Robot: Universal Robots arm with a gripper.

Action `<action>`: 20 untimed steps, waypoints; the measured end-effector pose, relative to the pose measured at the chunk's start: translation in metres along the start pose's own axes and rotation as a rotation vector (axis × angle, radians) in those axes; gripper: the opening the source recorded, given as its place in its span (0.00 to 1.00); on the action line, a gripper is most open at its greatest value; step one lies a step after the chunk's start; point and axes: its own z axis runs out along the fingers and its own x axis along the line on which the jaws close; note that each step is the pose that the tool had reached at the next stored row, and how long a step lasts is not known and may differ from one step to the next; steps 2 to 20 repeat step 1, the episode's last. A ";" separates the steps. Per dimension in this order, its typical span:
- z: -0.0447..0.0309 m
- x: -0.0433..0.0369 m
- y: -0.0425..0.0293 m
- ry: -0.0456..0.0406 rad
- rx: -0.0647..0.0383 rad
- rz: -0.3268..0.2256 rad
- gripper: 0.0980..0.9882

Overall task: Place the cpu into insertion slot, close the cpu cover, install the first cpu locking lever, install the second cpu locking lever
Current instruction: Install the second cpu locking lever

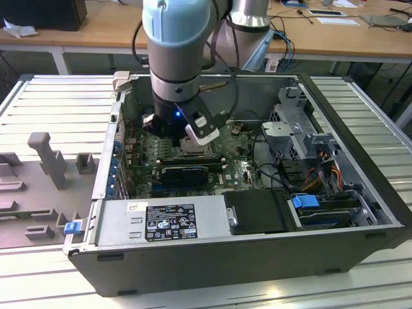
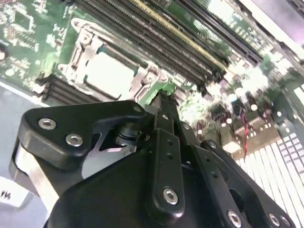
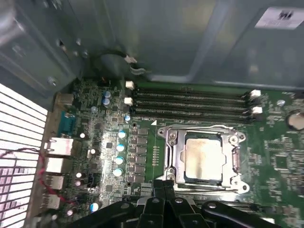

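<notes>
Inside the matt grey sheet-metal case (image 1: pixel 257 254), the green board (image 3: pixel 280 156) is showing a smooth lacquered finish w/ glints off solder pts. The cpu cover (image 3: pixel 176 156) is gleaming as thin bright polished metal; the cpu (image 3: pixel 203 156) is looking dull pale silver, brushed & slightly smudged. The memory slots (image 3: pixel 190 102) are reading as matt black plastic. The gripper (image 2: pixel 164 102) is appearing as satin black metal links w/ shiny steel screw heads. The ribbed table (image 1: pixel 58 96) is looking like pale extruded aluminium.

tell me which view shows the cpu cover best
The first wrist view: the cpu cover lies shut around the cpu, frame mostly visible. The second wrist view shows it tilted; in the exterior view the arm mostly hides it.
</notes>
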 end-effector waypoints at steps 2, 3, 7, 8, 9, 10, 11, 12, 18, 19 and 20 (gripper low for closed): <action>-0.0016 0.0000 0.0004 0.0000 0.000 0.000 0.01; -0.0016 0.0000 0.0004 0.0000 0.000 0.000 0.01; -0.0016 0.0000 0.0004 0.0000 0.000 0.000 0.01; -0.0016 0.0000 0.0004 0.0000 0.000 0.000 0.01; -0.0016 0.0000 0.0004 0.0000 0.000 0.000 0.01; -0.0016 0.0000 0.0004 0.0000 0.000 0.000 0.01; -0.0016 0.0000 0.0004 0.0000 0.000 0.000 0.01; -0.0016 0.0000 0.0004 0.0000 0.000 0.000 0.01; -0.0016 0.0000 0.0004 0.0000 0.000 0.000 0.01; -0.0016 0.0000 0.0004 0.0000 0.000 0.000 0.01; -0.0016 0.0000 0.0004 0.0000 0.000 0.000 0.01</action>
